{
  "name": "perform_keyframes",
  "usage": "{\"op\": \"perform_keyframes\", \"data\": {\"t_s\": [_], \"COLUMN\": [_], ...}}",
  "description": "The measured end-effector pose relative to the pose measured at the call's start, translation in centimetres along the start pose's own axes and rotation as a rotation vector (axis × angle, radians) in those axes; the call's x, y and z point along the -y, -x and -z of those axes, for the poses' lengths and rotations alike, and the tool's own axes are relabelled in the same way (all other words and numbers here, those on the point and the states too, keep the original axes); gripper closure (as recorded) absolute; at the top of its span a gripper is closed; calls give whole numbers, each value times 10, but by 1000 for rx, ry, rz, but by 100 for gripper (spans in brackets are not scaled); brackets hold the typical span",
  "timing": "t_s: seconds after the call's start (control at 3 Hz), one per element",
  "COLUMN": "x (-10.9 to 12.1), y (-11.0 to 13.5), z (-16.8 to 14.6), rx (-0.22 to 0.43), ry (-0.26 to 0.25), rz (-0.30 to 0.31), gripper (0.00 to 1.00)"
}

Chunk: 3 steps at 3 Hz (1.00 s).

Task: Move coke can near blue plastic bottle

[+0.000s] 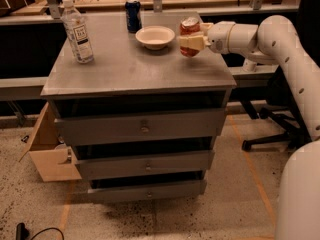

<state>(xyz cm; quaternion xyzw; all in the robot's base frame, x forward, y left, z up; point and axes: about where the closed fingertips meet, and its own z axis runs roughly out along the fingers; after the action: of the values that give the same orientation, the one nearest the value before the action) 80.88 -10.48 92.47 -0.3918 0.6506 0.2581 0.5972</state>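
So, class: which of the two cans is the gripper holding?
The coke can, red with a silver top, right of the white bowl; the gripper is shut around it. The dark blue can stands apart, back left of the bowl.

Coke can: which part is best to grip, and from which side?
Its lower body, from the picture's right: the coke can is a roughly upright cylinder, and the white bowl sits close on its other side. The end effector is closed on it there.
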Motion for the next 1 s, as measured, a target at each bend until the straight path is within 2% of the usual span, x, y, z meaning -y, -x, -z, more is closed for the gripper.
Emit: {"op": "perform_keyframes", "data": {"t_s": [0.33, 0.67, 1.0], "x": [-29, -34, -49], "y": [22, 23, 27], "z": [-8, -10, -19], "rx": [47, 48, 67], "ry": [106, 124, 161], "rz": [-6, -8, -30], "gripper": [100, 100, 100]}}
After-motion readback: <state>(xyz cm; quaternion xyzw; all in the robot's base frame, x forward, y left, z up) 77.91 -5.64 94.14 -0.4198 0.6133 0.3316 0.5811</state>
